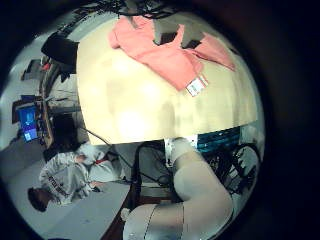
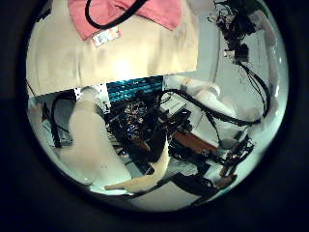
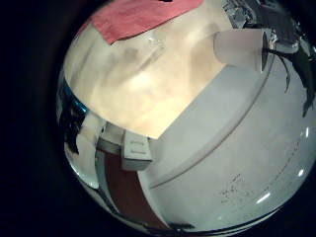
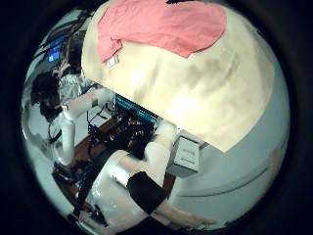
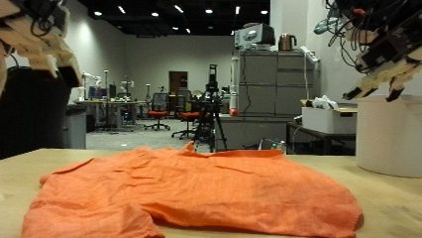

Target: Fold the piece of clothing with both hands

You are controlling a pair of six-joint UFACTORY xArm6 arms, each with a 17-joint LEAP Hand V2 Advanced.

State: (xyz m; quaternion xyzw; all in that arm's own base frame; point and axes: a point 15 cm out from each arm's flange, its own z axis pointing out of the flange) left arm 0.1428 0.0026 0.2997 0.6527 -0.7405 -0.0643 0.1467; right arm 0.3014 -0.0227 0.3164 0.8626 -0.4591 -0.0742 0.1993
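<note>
An orange shirt [image 5: 198, 193] lies spread flat on the light wooden table [image 5: 20, 164], with a sleeve toward the front. My left hand [image 5: 33, 35] hangs high above the table's left side, fingers relaxed and holding nothing. My right hand [image 5: 382, 50] hangs high above the right side, also open and holding nothing. The shirt shows far off in the left little finger side palm view [image 1: 165, 50], with a white tag [image 1: 195, 87] at its edge. It also shows in the left thumb side palm view [image 2: 126, 12], the right little finger side palm view [image 3: 138, 18] and the right thumb side palm view [image 4: 161, 27].
Grey cabinets [image 5: 270, 94] stand behind the table. A white cylinder [image 5: 389, 134] stands on the table under my right hand. Office chairs [image 5: 161, 111] and desks are far back in the room. Bare tabletop [image 1: 150, 105] surrounds the shirt.
</note>
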